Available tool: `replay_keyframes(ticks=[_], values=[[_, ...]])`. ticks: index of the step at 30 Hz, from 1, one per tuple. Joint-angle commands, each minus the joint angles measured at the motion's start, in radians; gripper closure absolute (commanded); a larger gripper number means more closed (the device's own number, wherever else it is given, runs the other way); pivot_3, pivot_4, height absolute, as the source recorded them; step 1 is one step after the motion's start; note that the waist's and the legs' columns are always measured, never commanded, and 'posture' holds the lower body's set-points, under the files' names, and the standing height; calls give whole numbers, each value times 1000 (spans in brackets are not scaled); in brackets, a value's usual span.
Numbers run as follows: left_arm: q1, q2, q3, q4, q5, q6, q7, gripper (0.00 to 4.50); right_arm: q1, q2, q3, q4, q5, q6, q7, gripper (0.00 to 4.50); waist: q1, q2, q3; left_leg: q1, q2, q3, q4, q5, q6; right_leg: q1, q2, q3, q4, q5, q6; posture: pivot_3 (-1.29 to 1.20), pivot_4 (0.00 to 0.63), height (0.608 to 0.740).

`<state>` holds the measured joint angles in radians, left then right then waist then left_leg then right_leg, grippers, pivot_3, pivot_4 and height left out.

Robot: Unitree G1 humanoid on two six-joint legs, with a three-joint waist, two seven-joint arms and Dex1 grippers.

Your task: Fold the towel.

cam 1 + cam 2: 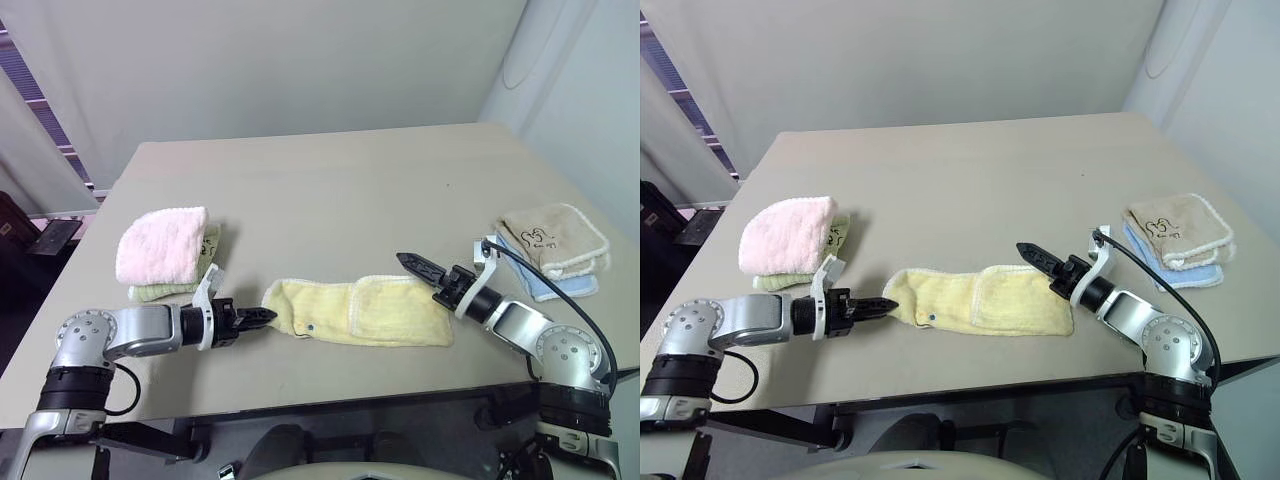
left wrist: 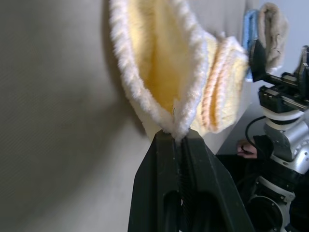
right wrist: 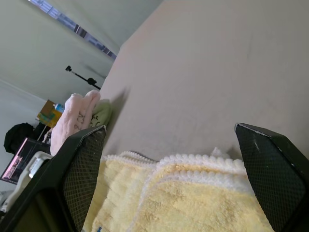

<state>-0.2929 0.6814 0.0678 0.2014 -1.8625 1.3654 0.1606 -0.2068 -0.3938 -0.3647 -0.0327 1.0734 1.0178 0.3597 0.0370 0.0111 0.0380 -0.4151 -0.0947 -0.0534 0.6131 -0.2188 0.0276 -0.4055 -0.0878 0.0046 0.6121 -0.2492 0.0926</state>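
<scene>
Towel (image 1: 360, 310) lies stretched across the near part of the bench (image 1: 330, 190), already doubled lengthwise into a long strip, with one end toward my left pincer (image 1: 262, 316) and the other toward my right pincer (image 1: 418, 267). My left pincer is clamped tight on the very edge of the towel's left end; in the left wrist view the white trim is nipped just at the fingertips (image 2: 166, 145), so the hold is shallow. I judge that to be the main risk: if I lift or sweep that end over quickly, the thin bite of cloth could slide out and the end would drop short, leaving a crooked fold. My right pincer stands wide open and holds nothing; it hovers just above the towel's right end, with the far corner of the cloth lying between its spread fingers in the right wrist view. If it closes from there it may catch only the top layer, and the layers could peel apart. Dragging the left end rather than raising it could also bunch the strip and shift it toward the bench edge.
</scene>
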Motion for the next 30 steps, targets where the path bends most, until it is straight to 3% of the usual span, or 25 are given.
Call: replay_keyframes(ticks=[1, 6, 14, 21, 30], values=[[-65, 48, -4, -39, 42, 50, -103, 4480, 0, -9, -28, -29, 7, -11, 2, 0, 0, 0, 0, -1, 0, 0, 0, 0, 0, -1, 0, 0, 0, 0, 0, 0, 0, 740], [-175, 104, -62, -157, 279, 102, -349, 4480, 42, -44, -29, -85, 0, -30, 46, 0, 1, 1, 1, -4, 0, 0, 0, 0, 0, -3, 0, 0, -1, 0, 0, 0, 0, 740], [-327, 86, -247, -257, 628, -28, -845, 4480, 180, -152, -88, -237, 21, -65, 137, 0, 0, 1, 1, -9, 0, 2, -1, 0, 0, -5, 0, 2, -2, 0, 0, 0, 0, 740], [-496, -145, -374, -118, 859, -158, -1028, 4480, 296, -174, -205, -275, 33, -81, 100, 0, 5, -1, 2, -11, 0, 3, 2, 0, 0, -4, -1, 2, -3, 0, 0, 0, 0, 740], [-594, -395, -517, 61, 1141, -343, -1148, 4480, 359, -142, -250, -294, 17, -133, 9, 0, 3, -2, 3, -10, 1, 4, 3, 1, 1, -4, 1, 3, -2, 0, 1, 0, 0, 740]])
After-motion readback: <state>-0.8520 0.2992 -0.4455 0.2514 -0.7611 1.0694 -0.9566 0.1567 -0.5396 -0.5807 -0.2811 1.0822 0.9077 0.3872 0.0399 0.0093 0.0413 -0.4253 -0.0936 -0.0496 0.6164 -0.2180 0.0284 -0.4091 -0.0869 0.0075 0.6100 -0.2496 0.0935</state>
